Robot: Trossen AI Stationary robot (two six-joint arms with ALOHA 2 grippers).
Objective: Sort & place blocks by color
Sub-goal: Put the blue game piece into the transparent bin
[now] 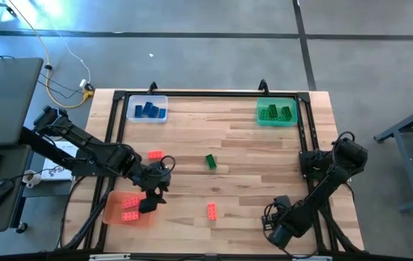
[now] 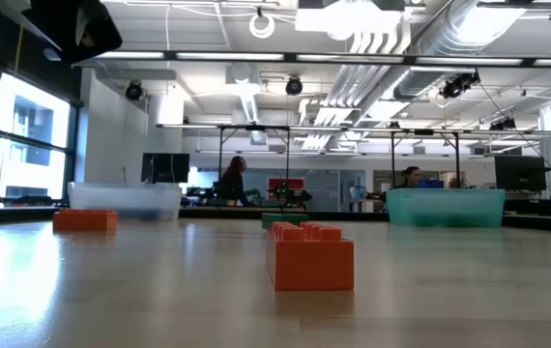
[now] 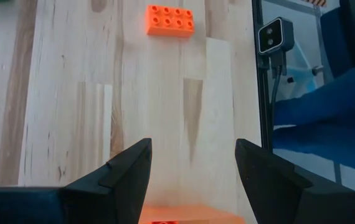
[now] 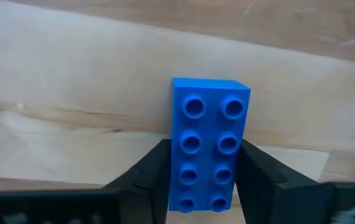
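**Right pincer closed on blue block, clear tray far across the tabletop**

While the right pincer (image 4: 199,180) sat low at the near right of the tabletop (image 1: 243,152), its fingers pressed both long sides of a blue block (image 4: 207,144). The block's long axis ran straight out along the fingers, studs up, far end jutting past the tips. Its likely goal, the clear tray (image 1: 147,109) with blue blocks, lay at the far left corner, well apart, diagonally across. The left pincer (image 1: 151,201) hung over the orange tray (image 1: 112,211), fingers spread, nothing between them. Loose orange blocks (image 1: 211,211) and (image 1: 155,155) and one green block (image 1: 211,161) lay mid-tabletop; the green tray (image 1: 277,113) stood far right.
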